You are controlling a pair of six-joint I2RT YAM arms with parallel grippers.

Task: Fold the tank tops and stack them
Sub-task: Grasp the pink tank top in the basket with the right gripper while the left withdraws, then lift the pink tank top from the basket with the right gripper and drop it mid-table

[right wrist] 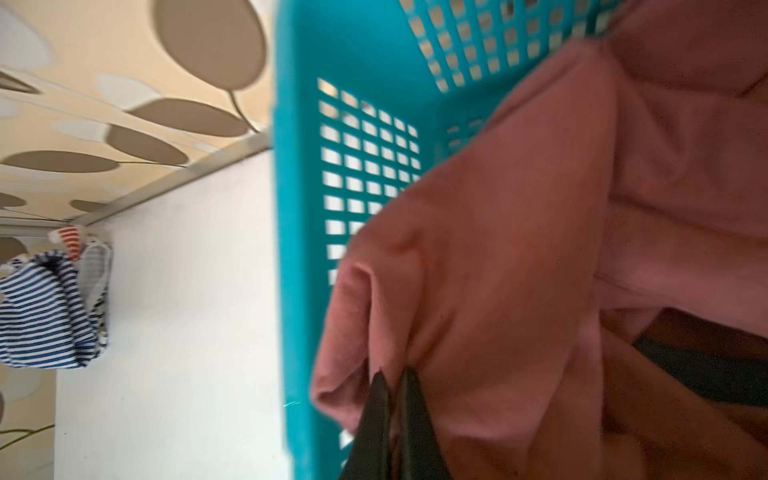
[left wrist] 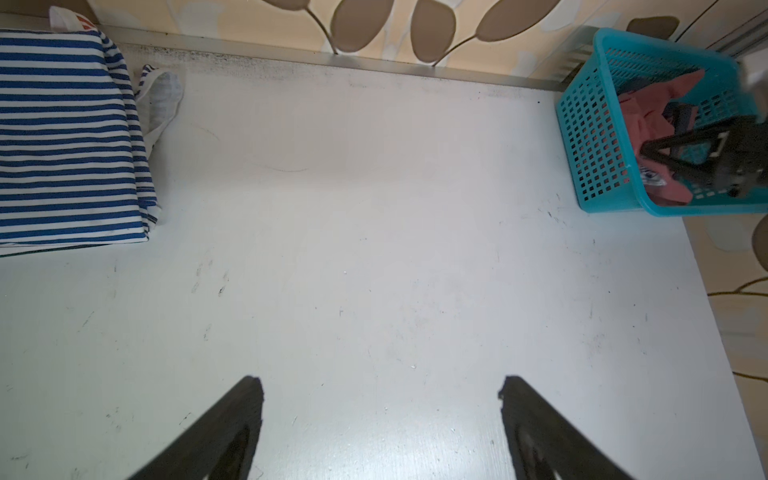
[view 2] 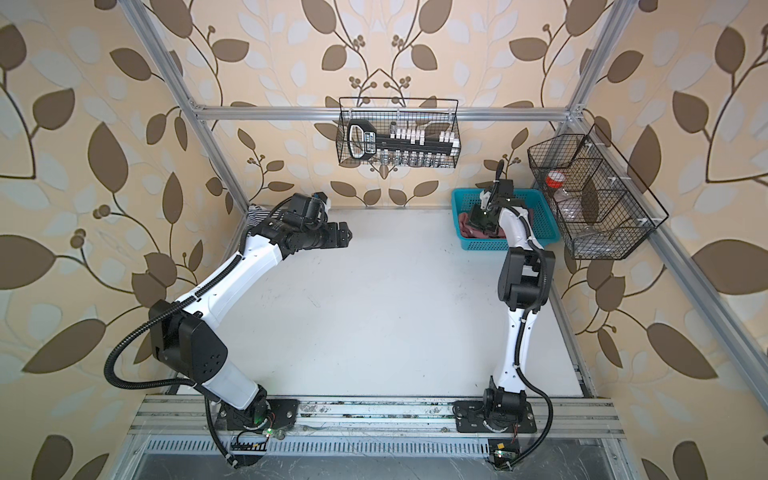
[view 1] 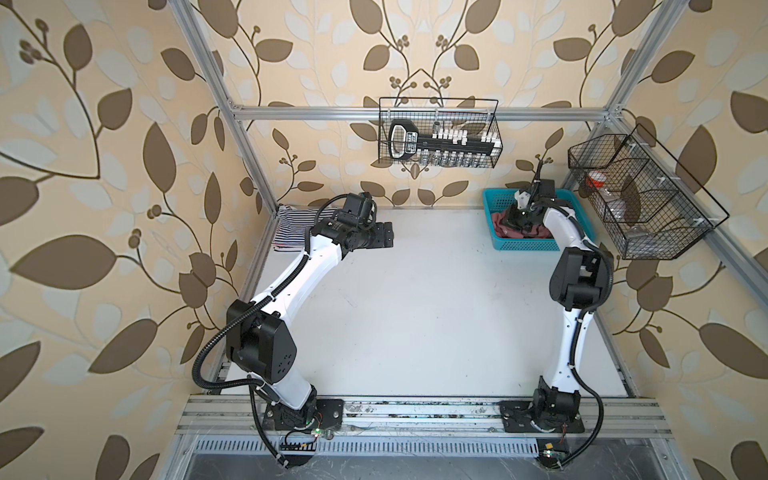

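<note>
The dusty red tank top [view 1: 542, 233] [right wrist: 540, 208] lies crumpled in the turquoise basket [view 1: 525, 246] [right wrist: 299, 166] at the back right. My right gripper [view 1: 518, 221] [right wrist: 392, 374] reaches down into the basket and is shut on a fold of it. The navy-and-white striped tank top [view 1: 291, 226] [left wrist: 66, 137] lies folded in the back left corner. A bit of the red-and-white striped tank top [left wrist: 83, 23] [right wrist: 68, 241] peeks out from under it. My left gripper [view 1: 390, 235] [left wrist: 381, 382] hovers open over bare table, right of the stack, holding nothing.
The white table [view 1: 415, 311] stretches between the two arms. A black wire basket [view 1: 438, 133] with tools hangs on the back rail. Another wire basket [view 1: 636, 195] hangs on the right rail, close behind the right arm's elbow. Aluminium posts frame the corners.
</note>
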